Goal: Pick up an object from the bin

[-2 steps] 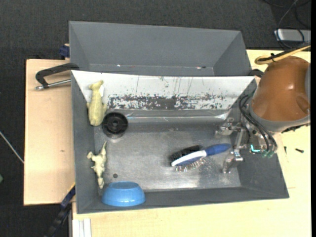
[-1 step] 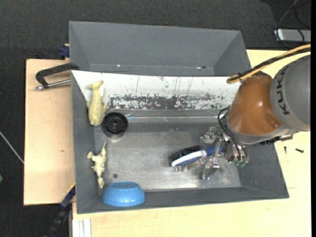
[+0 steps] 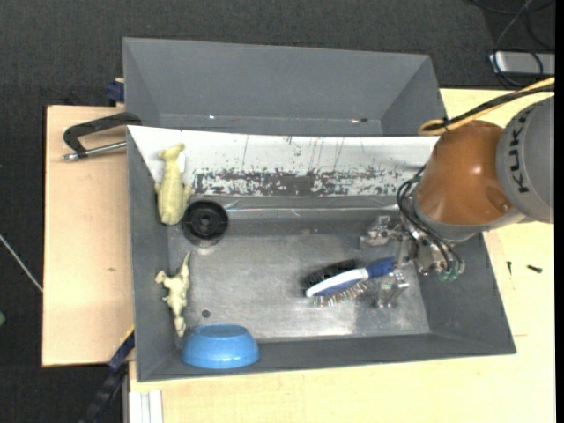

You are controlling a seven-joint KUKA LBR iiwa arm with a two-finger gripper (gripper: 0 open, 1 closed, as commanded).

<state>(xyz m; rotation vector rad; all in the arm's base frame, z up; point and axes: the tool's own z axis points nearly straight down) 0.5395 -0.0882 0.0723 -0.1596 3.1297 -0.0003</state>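
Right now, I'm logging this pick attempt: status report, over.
Pincer low at the blue handle end of the blue-and-white brush, right side of bin. Brush lying on the floor. Nothing crowding it; black disc, blue bowl far left.

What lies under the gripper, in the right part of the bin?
Under the gripper lies the handle end of a blue and white brush, on the bin floor. Its bristle head shows to the left. The handle's tip is covered by the gripper.
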